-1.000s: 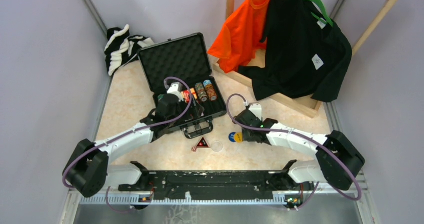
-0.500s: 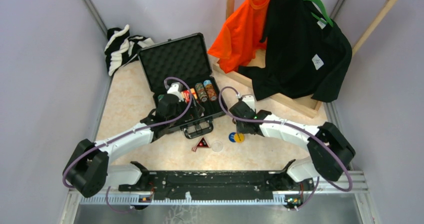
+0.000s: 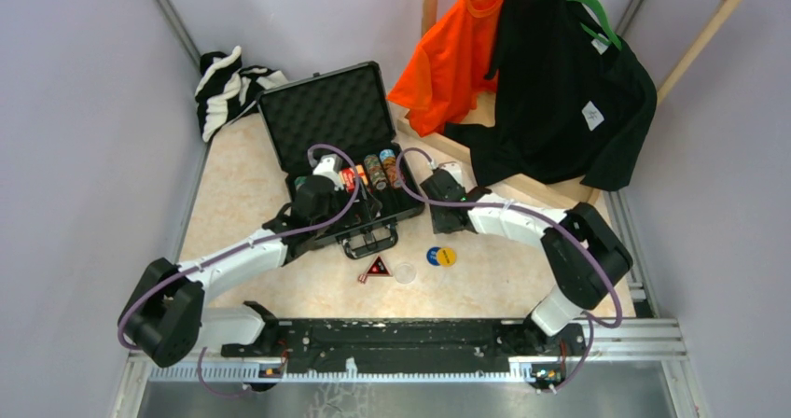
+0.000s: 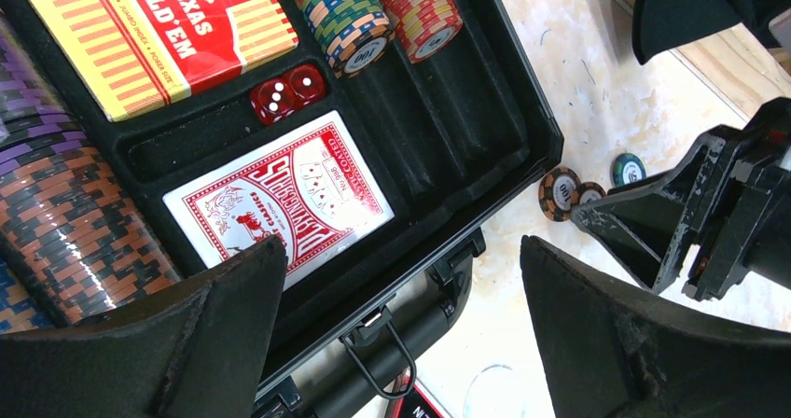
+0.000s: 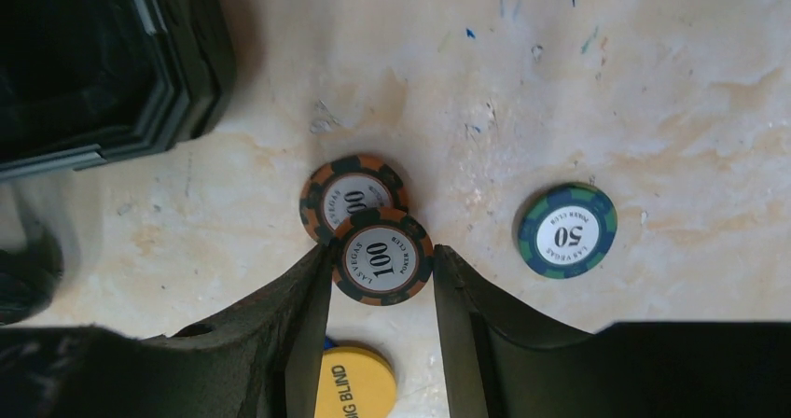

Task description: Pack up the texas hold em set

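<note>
1. The right gripper (image 3: pixel 431 187) has been swung over from the blue and yellow discs (image 3: pixel 440 256) to the right side of the open case (image 3: pixel 326 110). The discs are now left behind it.
2. Its jaws are held apart, with a 100 chip (image 5: pixel 381 255) between them. Both fingers are set close against the chip's edges, but a firm clamp cannot be confirmed.
3. That chip lies partly over a second 100 chip (image 5: pixel 350 189) just ahead of the fingertips. A 50 chip (image 5: pixel 566 230) lies apart to the gripper's right, and a yellow disc (image 5: pixel 354 385) shows under the gripper's body.
4. The left gripper (image 4: pixel 401 269) has been kept over the case, jaws wide apart and nothing held. The card deck (image 4: pixel 289 199) lies below its left finger and the stacked chips (image 4: pixel 359 17) ahead of it.
5. The move is judged to mean that the loose chips on the table (image 5: pixel 653 91) are being collected next. The discs, the triangle (image 3: pixel 377 269) and the clear disc (image 3: pixel 405 271) are not yet packed.
</note>
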Controlling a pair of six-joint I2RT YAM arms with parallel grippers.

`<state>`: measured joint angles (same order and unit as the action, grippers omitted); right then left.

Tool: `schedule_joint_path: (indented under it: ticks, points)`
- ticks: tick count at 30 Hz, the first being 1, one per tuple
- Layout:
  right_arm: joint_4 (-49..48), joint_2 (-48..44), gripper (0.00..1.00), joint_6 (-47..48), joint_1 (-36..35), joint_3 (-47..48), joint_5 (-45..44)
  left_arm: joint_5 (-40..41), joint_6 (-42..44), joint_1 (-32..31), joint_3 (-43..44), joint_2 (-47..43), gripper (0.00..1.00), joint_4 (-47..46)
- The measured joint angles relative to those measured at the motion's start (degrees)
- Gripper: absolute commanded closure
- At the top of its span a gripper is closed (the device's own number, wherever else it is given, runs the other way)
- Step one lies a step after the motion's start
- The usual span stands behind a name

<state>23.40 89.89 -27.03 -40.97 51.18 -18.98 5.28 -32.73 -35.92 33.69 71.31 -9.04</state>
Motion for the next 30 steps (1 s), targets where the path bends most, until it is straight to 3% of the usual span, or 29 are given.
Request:
schedule_joint_path:
  ticks: [12, 19, 30]
  points:
    - [-1.9, 5.3, 0.57, 2.5, 1.4, 3.7, 0.9, 0.0, 0.4, 0.0, 0.0, 1.1, 0.00, 0.0]
    - [-3.6, 6.4, 0.39, 3.5, 1.7, 4.5, 1.3, 0.2, 0.5, 0.0, 0.0, 1.1, 0.00, 0.0]
    - [-3.8, 5.6, 0.38, 3.6, 1.8, 4.5, 2.4, 0.5, 0.9, 0.0, 0.0, 1.1, 0.00, 0.0]
